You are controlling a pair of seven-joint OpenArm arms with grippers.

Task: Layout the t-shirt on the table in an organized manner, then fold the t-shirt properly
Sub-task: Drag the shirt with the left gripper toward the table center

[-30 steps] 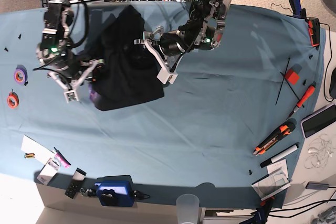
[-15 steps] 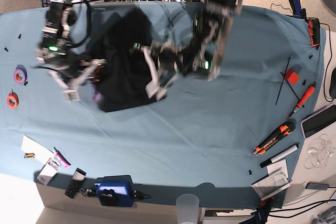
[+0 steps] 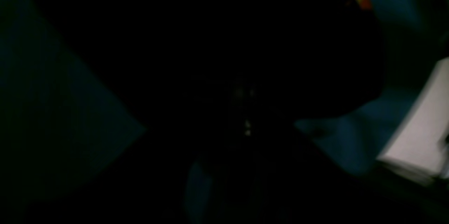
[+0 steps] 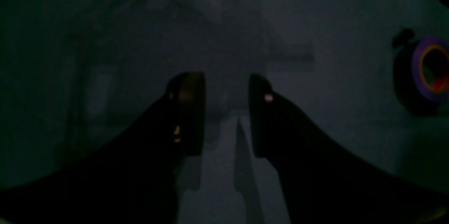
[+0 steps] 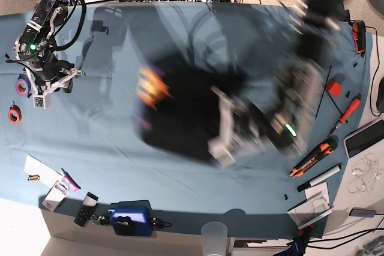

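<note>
Evidently mid-drag, the left gripper (image 5: 225, 142) is heavily blurred near the table's (image 5: 180, 184) middle, so its jaws cannot be read, though the black t-shirt (image 5: 192, 112) smears alongside it, presumably pinched for spreading. Well apart, over the table's purple tape roll (image 5: 23, 86) corner, the right gripper (image 4: 226, 111) hangs with 2 fingers parted, empty.

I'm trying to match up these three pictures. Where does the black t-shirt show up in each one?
Base view: the t-shirt is a blurred dark mass at the middle of the table.
Left wrist view: it fills most of the frame, colourful print at the top right.
Right wrist view: not in it.
Shared landmark: the teal table cloth.
</note>
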